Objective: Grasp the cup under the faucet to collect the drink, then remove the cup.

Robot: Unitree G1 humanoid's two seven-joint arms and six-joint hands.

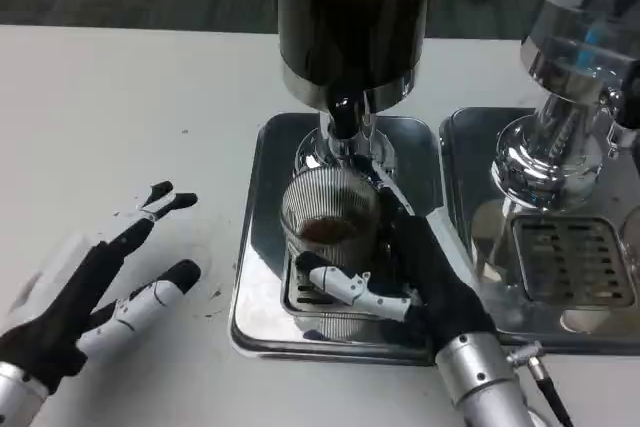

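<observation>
Left hand: my robot's left hand (85, 292) hovered over the white table (120, 107) well to the left of the tray, fingers spread apart and holding nothing.
Tray: the steel drip tray (262, 247) sat under the dark dispenser (350, 17), with the black faucet (344, 115) directly above the cup's mouth.
Cup: the ribbed clear cup (325, 217) stood on the tray's grate, a little brown drink visible low inside.
Right hand: my right hand (415, 282) was wrapped around the cup from the right, one finger crossing its front.
Advice: I judged that the grip should stay firm and the cup upright and centred until filled.
Second machine: a chrome unit (560, 137) stood at the right.
</observation>
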